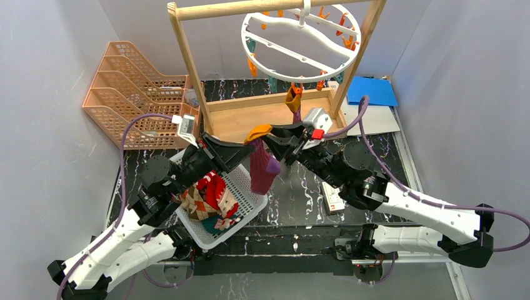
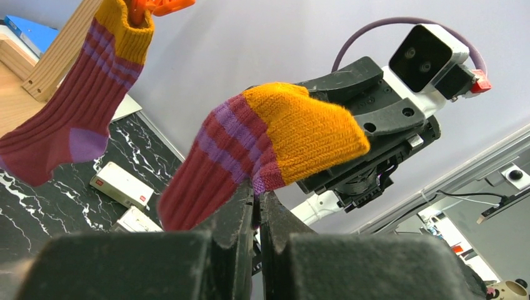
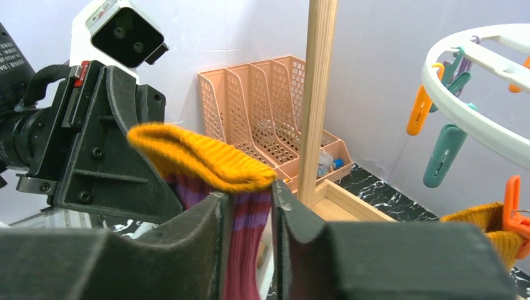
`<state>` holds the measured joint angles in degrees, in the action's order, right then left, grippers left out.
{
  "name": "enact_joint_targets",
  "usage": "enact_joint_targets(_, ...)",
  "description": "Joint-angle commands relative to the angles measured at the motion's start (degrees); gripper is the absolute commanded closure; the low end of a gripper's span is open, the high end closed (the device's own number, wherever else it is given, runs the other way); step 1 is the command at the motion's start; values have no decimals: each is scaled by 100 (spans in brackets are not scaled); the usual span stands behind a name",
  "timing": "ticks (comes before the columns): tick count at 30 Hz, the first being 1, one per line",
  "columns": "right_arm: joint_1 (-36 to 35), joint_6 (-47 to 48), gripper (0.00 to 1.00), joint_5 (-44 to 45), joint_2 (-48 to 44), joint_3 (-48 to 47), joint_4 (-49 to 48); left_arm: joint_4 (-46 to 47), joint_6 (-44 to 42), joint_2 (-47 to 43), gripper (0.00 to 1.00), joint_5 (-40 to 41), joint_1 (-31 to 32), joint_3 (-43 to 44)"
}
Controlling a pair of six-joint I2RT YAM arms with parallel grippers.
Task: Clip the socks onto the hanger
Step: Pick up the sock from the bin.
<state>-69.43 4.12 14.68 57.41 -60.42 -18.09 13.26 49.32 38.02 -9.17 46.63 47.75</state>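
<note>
Over worktop [image 1: 300, 187] centre, a maroon-purple knit sock w/ orange cuff [image 1: 262, 170] is held mid-air, long axis hanging down. Left end effector [image 2: 256, 197] is clenched on it. Right end effector [image 3: 247, 200] straddles it below the cuff, grip can't be told. Round white plastic hanger [image 3: 475, 119] lies up & behind, nearer right arm.

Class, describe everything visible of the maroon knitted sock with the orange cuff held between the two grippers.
The maroon knitted sock has ribbed fabric, an orange cuff, purple stripes and a purple heel. It hangs limp in the air, cuff uppermost. The left gripper pinches it below the cuff; the right gripper straddles it there too.
</note>
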Motion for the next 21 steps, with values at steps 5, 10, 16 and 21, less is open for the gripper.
enact_joint_targets(5, 0, 125, 89, -346, -12, -492, 139, -223, -392, -139, 100, 0, 21, 226)
enact_joint_targets(10, 2, 169, 99, -481, -55, -766, 940, -324, -792, -255, 100, 178, 13, 196)
enact_joint_targets(16, 6, -56, 69, -690, -227, -550, 1043, -14, -1080, -187, 100, -77, 18, 240)
enact_joint_targets(21, 4, -204, 35, -774, -161, -509, 1009, 74, -1222, 3, 100, -615, 13, 406)
